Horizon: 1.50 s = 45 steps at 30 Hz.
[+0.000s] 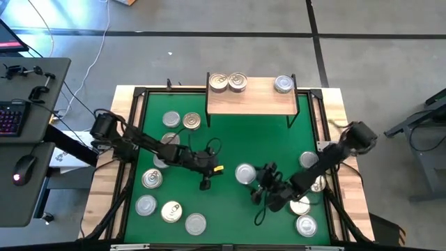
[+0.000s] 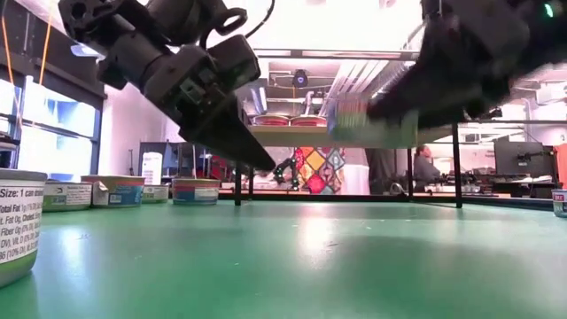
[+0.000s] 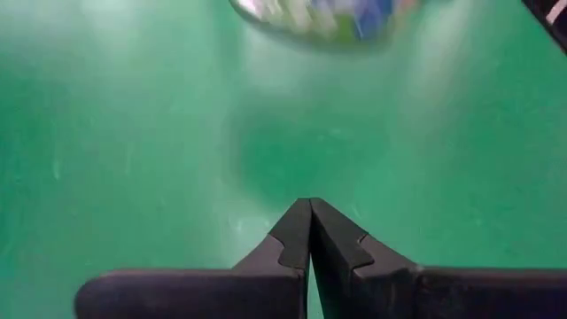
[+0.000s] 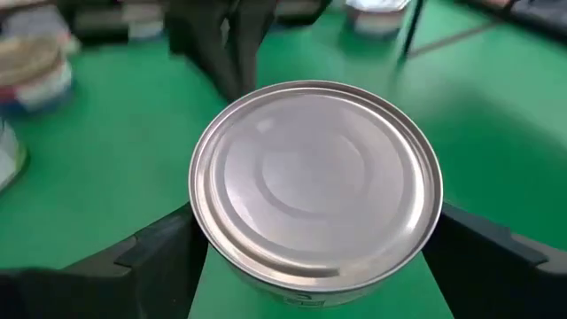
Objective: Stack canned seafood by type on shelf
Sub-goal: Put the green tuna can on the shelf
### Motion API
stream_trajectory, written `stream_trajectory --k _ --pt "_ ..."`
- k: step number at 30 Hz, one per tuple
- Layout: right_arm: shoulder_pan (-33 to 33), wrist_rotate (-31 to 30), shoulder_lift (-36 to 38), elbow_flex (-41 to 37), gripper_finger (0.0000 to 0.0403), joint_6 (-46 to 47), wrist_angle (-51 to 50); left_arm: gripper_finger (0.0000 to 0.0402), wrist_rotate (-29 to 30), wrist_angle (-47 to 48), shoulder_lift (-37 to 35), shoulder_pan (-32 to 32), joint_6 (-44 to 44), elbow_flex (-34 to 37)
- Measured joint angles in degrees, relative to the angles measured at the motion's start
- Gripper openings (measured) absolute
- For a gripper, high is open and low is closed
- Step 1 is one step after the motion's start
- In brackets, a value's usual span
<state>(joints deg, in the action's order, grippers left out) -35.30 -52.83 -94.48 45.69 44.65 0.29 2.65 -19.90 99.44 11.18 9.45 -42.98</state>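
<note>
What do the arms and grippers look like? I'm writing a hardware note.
Both arms are black and jointed, with loose black cables. The left gripper has two dark wedge-shaped fingers with stepped inner edges, and a yellow mark nearby; the right gripper has broad dark fingers.

Room and surroundings, referenced to the wooden table [image 1: 101, 192].

The wooden table stands on a grey concrete floor [image 1: 362, 52] crossed by dark seam lines, with 1 white cable [image 1: 97, 52] trailing over it. Just beside the table, on its left in the high view, sits a dark desk [image 1: 35, 139] carrying 1 backlit keyboard [image 1: 10, 117] and 1 mouse [image 1: 25, 166]. Beyond the table, the low view shows bright windows [image 2: 27, 115], strong ceiling light [image 2: 345, 22], a patterned multicoloured panel [image 2: 321, 168], a seated person [image 2: 425, 168] and a monitor [image 2: 518, 159].
</note>
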Motion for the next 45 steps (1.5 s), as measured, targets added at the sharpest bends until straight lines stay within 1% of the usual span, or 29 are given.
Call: stream_trajectory --k 3,6,9,12,15,20,23,26,29,33,37,41,45 --pt "2.78 -1.79 7.97 0.05 0.0351 -2.25 -6.56 0.0000 0.11 -1.13 -0.10 0.51 -0.07 0.00" --pt "7.71 -1.45 15.79 0.09 0.0351 -5.20 -14.09 0.0000 0.19 -3.25 -0.09 0.74 -0.63 0.00" --pt "14.62 0.47 22.70 0.09 0.0351 -10.32 -19.01 0.0000 1.19 -4.98 -0.09 0.63 -2.58 -0.24" --pt "22.23 3.63 27.13 0.09 0.0351 -16.79 -20.51 0.0000 2.99 -5.36 -0.29 -0.28 -5.89 -2.77" --pt "29.88 8.23 29.39 0.09 0.0351 -22.23 -20.67 0.0000 3.75 -4.24 -0.40 -1.85 -10.12 -6.82" --pt "40.96 15.35 29.55 0.07 0.0351 -26.71 -20.70 0.0000 5.16 2.49 -0.40 -5.60 -16.16 -15.91" --pt "45.53 18.86 29.55 0.07 0.0351 -28.46 -20.69 0.0000 6.96 5.60 -0.40 -8.58 -18.62 -20.90" --pt "48.82 21.84 29.55 0.07 0.0351 -30.20 -20.58 0.0000 6.87 6.84 -0.40 -12.39 -19.12 -24.41" --pt "51.33 25.81 29.55 0.04 0.0352 -31.41 -20.63 0.0000 4.12 7.60 -0.38 -17.03 -19.03 -26.81" --pt "54.11 29.71 29.55 0.04 0.0362 -33.05 -20.09 0.0000 -4.34 8.80 1.43 -23.12 -16.13 -30.22" --pt "56.92 34.76 29.55 0.03 0.0376 -33.40 -19.76 0.0000 -11.79 12.46 4.87 -26.97 -14.64 -35.86" --pt "58.83 37.52 29.55 -0.11 0.0394 -34.65 -20.01 0.0000 -14.39 15.40 8.72 -28.84 -15.07 -41.25" --pt "60.20 39.84 29.53 -0.11 0.0395 -35.57 -20.13 0.0000 -15.41 16.95 12.33 -30.34 -15.05 -45.67"
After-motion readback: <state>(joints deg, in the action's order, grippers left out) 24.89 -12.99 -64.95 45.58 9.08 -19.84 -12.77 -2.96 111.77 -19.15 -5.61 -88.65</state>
